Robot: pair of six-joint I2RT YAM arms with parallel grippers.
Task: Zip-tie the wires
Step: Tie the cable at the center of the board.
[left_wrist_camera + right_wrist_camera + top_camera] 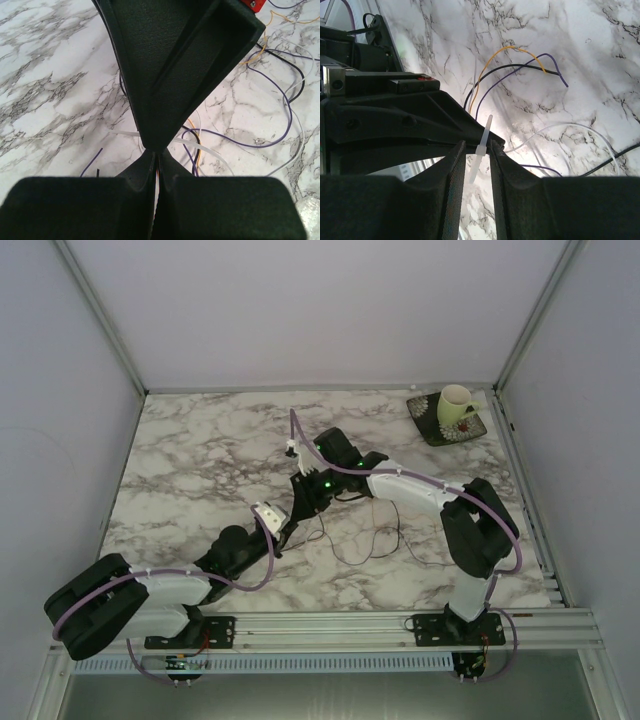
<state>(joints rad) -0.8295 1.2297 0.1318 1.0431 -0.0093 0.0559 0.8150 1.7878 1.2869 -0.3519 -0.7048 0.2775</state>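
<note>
Thin purple, black, orange & white wires point(479, 90) lie loose mid-bench, lower centre in top view. Some run in behind my L hand point(155, 162), fingers pressed shut, can't see on what. R hand point(478, 155) is part open around white plastic zip tie point(481, 150) at its head. Risk: tie prob. not round the bundle yet, so strands could spread on the slick grey-veined marble bench point(190, 460). Pale walls point(300, 300); cream mug point(456, 403) on dark saucer point(432, 427) upper right.

Soft, even light fills the overhead view, leaving the marble bench point(190, 470) pale and slightly hazy, with only faint shadows beneath the arms. In the wrist views the left hand point(155, 162) and right hand point(477, 147) are dark, blurred and almost featureless up close, while the bright marble beyond stays sharp.
</note>
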